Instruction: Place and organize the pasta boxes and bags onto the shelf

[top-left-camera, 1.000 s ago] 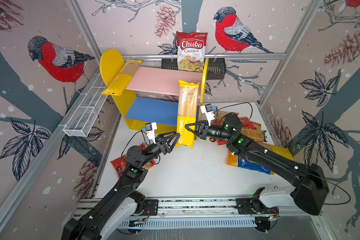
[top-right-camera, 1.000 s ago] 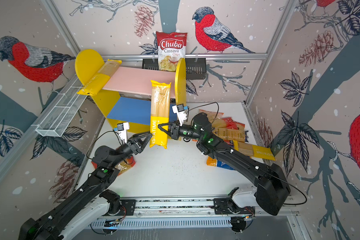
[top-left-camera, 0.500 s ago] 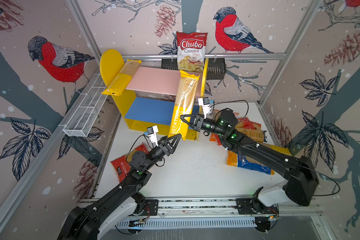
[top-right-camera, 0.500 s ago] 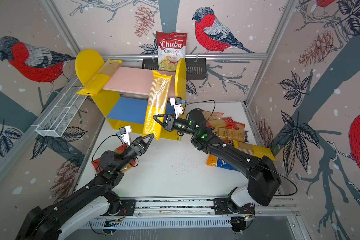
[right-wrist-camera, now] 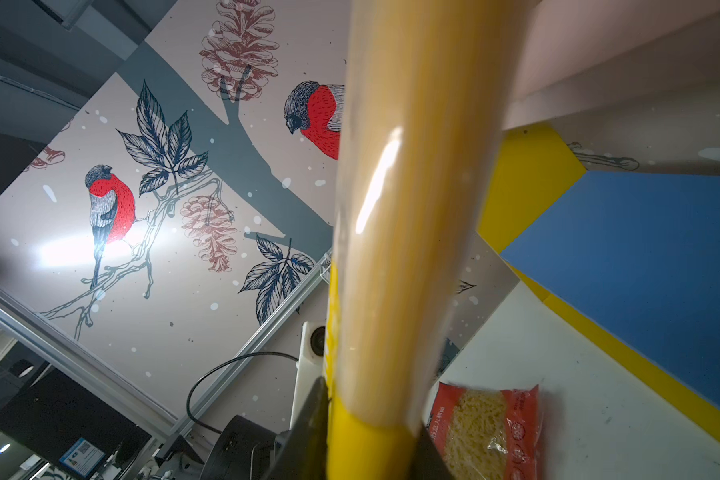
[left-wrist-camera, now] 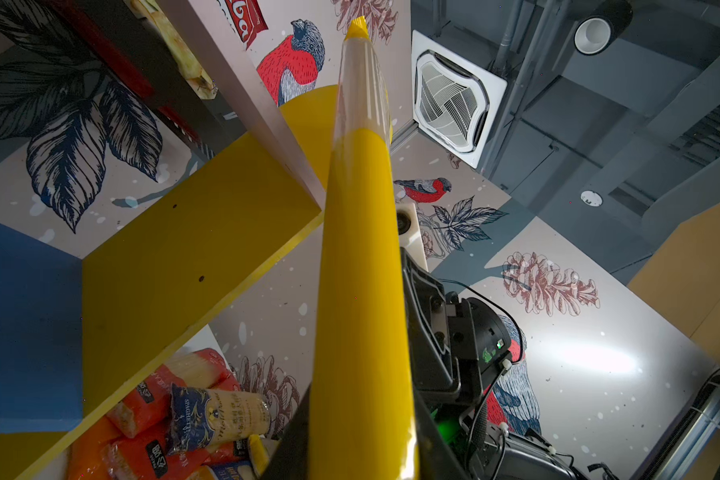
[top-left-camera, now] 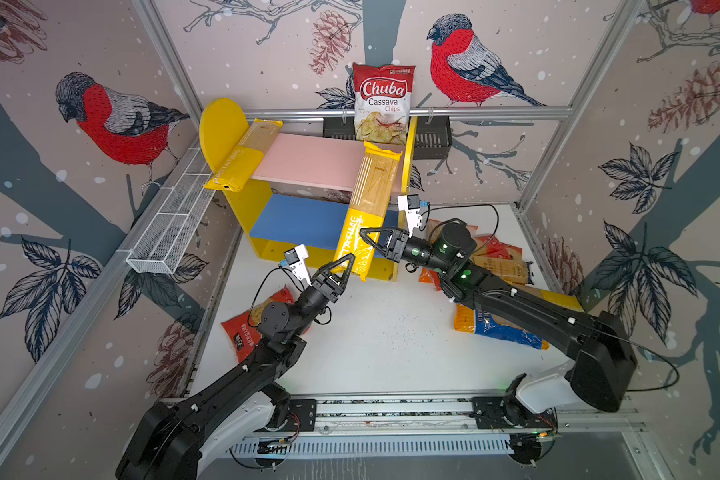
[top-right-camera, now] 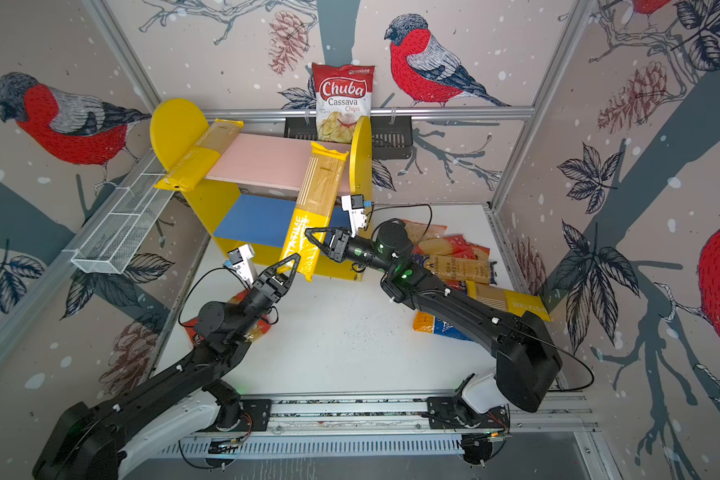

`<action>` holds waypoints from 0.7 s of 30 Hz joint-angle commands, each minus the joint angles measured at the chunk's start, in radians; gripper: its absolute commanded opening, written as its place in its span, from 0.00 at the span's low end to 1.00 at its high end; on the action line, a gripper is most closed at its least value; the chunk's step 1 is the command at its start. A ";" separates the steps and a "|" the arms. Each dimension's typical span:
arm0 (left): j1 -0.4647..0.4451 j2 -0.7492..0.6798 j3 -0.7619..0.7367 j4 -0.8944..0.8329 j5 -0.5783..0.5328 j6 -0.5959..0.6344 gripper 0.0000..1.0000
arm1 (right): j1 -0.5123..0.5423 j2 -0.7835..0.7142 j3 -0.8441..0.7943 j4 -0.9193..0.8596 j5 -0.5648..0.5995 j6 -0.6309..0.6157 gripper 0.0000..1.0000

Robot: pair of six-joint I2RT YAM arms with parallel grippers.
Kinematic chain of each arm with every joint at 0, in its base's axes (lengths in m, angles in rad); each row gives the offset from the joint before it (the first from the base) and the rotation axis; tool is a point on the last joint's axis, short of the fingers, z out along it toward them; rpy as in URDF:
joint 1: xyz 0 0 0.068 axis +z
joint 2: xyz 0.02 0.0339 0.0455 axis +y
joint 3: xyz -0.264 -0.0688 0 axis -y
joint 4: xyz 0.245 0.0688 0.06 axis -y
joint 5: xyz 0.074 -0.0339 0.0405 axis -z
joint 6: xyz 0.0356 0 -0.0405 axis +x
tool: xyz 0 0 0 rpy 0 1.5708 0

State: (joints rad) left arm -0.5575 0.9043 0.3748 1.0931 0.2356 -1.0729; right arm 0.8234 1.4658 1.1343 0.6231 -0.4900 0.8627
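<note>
PASTATIME pack (top-left-camera: 366,208) (left-wrist-camera: 362,291) is held up, steeply tilted, in front of the shelf (top-left-camera: 262,195). Its clear upper end is in the air in front of and above the pink upper board (top-left-camera: 308,162), tight beside the yellow side panel (top-left-camera: 410,166) nearest the right jaws. Its yellow lower end hangs across the front of the blue lower board (top-left-camera: 292,220).

Left jaws are closed narrowly on that lower end from below. Right jaws sit a little higher up the pack with one finger (right-wrist-camera: 308,419) on each side, and whether they pinch or merely flank it cannot be told.

Beyond both jaws, past the pack's top, a Chuba Cassava Chips bag (top-left-camera: 383,99) stands in a black slotted basket (top-left-camera: 433,137). A second PASTATIME pack (top-left-camera: 242,158) lies at the end of the pink board farthest from the jaws, overhanging its front edge.

Behind the right jaws, a heap of spaghetti packs (top-left-camera: 499,262) crowds the tabletop (top-left-camera: 391,340) beside that arm. Behind the left jaws, a red macaroni bag (top-left-camera: 242,336) lies under the left arm. A white wire-mesh basket (top-left-camera: 171,232) hangs well off beyond the left jaws.
</note>
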 commanded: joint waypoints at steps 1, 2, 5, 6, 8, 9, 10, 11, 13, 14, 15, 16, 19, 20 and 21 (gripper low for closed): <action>0.000 -0.008 0.018 0.046 -0.014 0.013 0.21 | -0.004 0.000 0.001 0.165 -0.007 0.006 0.30; -0.001 -0.009 0.021 0.043 -0.018 0.013 0.19 | -0.007 0.003 0.001 0.165 -0.009 0.008 0.31; -0.002 -0.010 0.031 0.037 -0.026 0.018 0.14 | -0.016 0.010 0.004 0.171 -0.015 0.017 0.37; -0.001 -0.011 0.036 0.033 -0.031 0.019 0.13 | -0.017 0.012 0.004 0.171 -0.015 0.017 0.40; -0.002 -0.018 0.054 0.015 -0.042 0.030 0.10 | -0.021 0.013 0.002 0.169 -0.018 0.019 0.47; -0.001 -0.023 0.067 0.000 -0.046 0.037 0.10 | -0.023 0.011 0.000 0.172 -0.019 0.020 0.50; -0.001 -0.031 0.086 -0.030 -0.051 0.048 0.09 | -0.027 0.007 -0.008 0.179 -0.021 0.023 0.52; -0.001 -0.039 0.112 -0.074 -0.053 0.062 0.09 | -0.031 0.002 -0.021 0.191 -0.022 0.030 0.54; -0.001 -0.054 0.166 -0.172 -0.064 0.096 0.08 | -0.039 -0.014 -0.048 0.207 -0.020 0.038 0.57; 0.000 -0.062 0.189 -0.220 -0.076 0.109 0.06 | -0.044 -0.024 -0.063 0.211 -0.018 0.041 0.58; -0.001 -0.069 0.203 -0.250 -0.090 0.121 0.05 | -0.048 -0.033 -0.076 0.211 -0.017 0.041 0.58; 0.000 -0.072 0.219 -0.283 -0.101 0.131 0.03 | -0.050 -0.041 -0.092 0.210 -0.014 0.042 0.59; 0.017 -0.066 0.285 -0.376 -0.110 0.142 0.00 | -0.060 -0.069 -0.137 0.206 -0.011 0.045 0.59; 0.031 -0.057 0.310 -0.400 -0.101 0.138 0.00 | -0.062 -0.077 -0.152 0.202 -0.007 0.045 0.59; 0.054 -0.044 0.342 -0.436 -0.086 0.123 0.00 | -0.063 -0.089 -0.168 0.194 -0.004 0.041 0.59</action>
State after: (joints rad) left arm -0.5335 0.8505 0.6556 0.6415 0.1551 -0.9771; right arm 0.7643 1.3979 0.9905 0.7837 -0.4988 0.8967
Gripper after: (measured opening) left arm 0.195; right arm 0.594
